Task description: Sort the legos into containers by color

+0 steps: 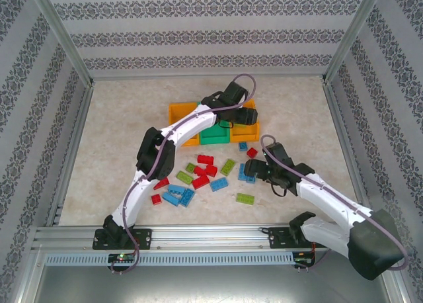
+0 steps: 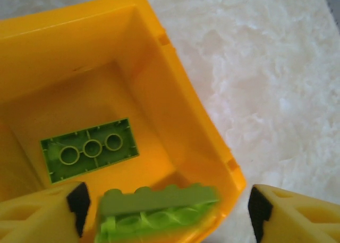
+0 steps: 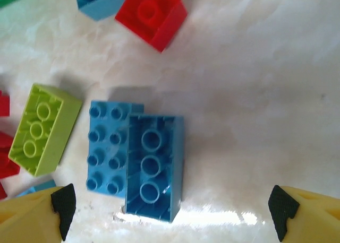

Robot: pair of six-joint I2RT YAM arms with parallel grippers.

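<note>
In the left wrist view, my left gripper (image 2: 169, 211) stands open over the right orange bin (image 2: 175, 100). A blurred light green brick (image 2: 156, 208) sits between its fingers, apart from both pads. Another green brick (image 2: 89, 149) lies upside down on the bin floor. From above, the left gripper (image 1: 238, 114) hovers at the row of bins, beside the green middle bin (image 1: 213, 136). My right gripper (image 3: 171, 211) is open above two blue bricks: one hollow side up (image 3: 154, 166), leaning on one studs up (image 3: 106, 147). The top view places the right gripper (image 1: 254, 171) at the pile's right side.
Red, blue and green bricks (image 1: 198, 174) lie scattered in front of the bins. A lone green brick (image 1: 245, 198) lies nearer the bases, a red one (image 1: 156, 198) at the left. Near the right gripper lie a green brick (image 3: 42, 129) and a red one (image 3: 151, 15).
</note>
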